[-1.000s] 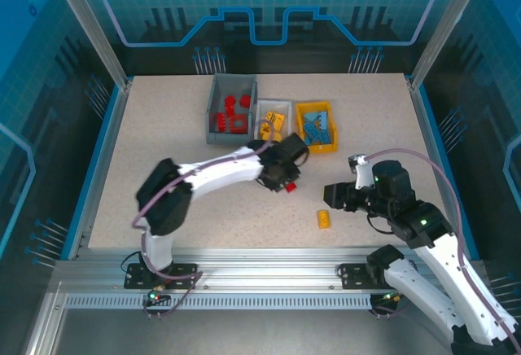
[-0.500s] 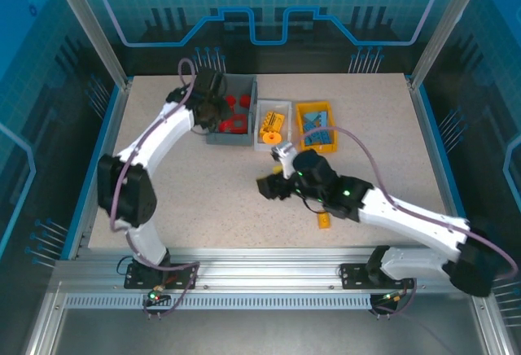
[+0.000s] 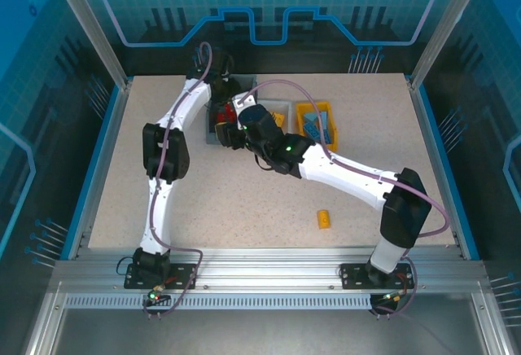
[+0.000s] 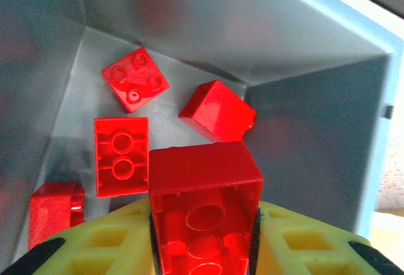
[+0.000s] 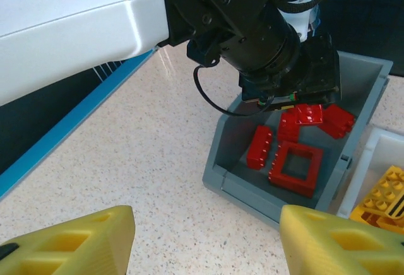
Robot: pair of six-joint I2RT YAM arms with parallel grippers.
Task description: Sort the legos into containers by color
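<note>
Plainly, the left hand (image 4: 205, 237) is closed on a red brick (image 4: 205, 190). Its yellow fingers (image 4: 107, 243) press the brick's two sides, and the hollow underside faces the wrist camera. The hand hangs over the open grey bin (image 4: 315, 130) at the far left of the row of containers, with the brick above the bin's floor. Whether the brick touches anything beneath it is hard to judge from this angle.

Loose red bricks (image 4: 121, 156) lie on the bin's floor. One is studs up, one is tilted against the far corner, and another is at the near left. From the right wrist camera a red square frame (image 5: 297, 168) also shows, lying flat in the bin's near end.

The right hand (image 5: 205, 243) is open and holds nothing. Its two yellow fingertips (image 5: 69, 243) stand well apart over bare bench (image 3: 244, 200), just in front of the grey bin's near wall. From above, the right arm stretches across the bench towards that bin, so both hands are close together there.

Beside the grey bin stands the white bin (image 3: 281, 104) with yellow pieces in it, and next to that the yellow bin (image 3: 303, 127) holding blue bricks (image 3: 321, 131). One yellow brick (image 3: 324, 219) lies alone on the bench near the front edge, well apart from both hands.
</note>
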